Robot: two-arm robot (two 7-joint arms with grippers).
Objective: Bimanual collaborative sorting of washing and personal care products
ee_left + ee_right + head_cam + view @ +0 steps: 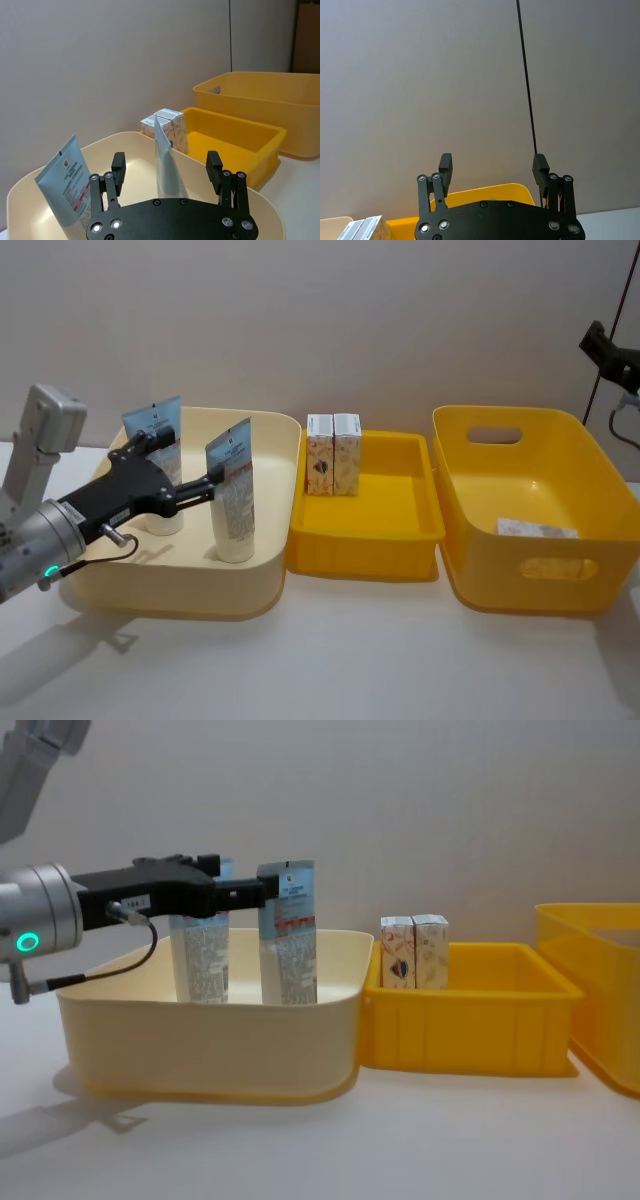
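Note:
Two light-blue tubes stand upright in the cream bin [180, 590]: a rear tube [160, 430] and a front tube [232, 502]. My left gripper [180, 462] is open and reaches in from the left at the tubes' upper halves. In the left wrist view the front tube [167, 170] stands edge-on in line with the gap between the fingers, and the rear tube [65, 180] is off to one side. Two small white cartons [333, 454] stand together in the low yellow tray [365, 540]. My right gripper [493, 161] is open, raised, holding nothing.
A deep yellow bin [540, 420] stands at the right, with a flat white carton [537, 529] lying inside it. The three containers sit side by side, nearly touching. White tabletop runs along the front. My right gripper is at the far right.

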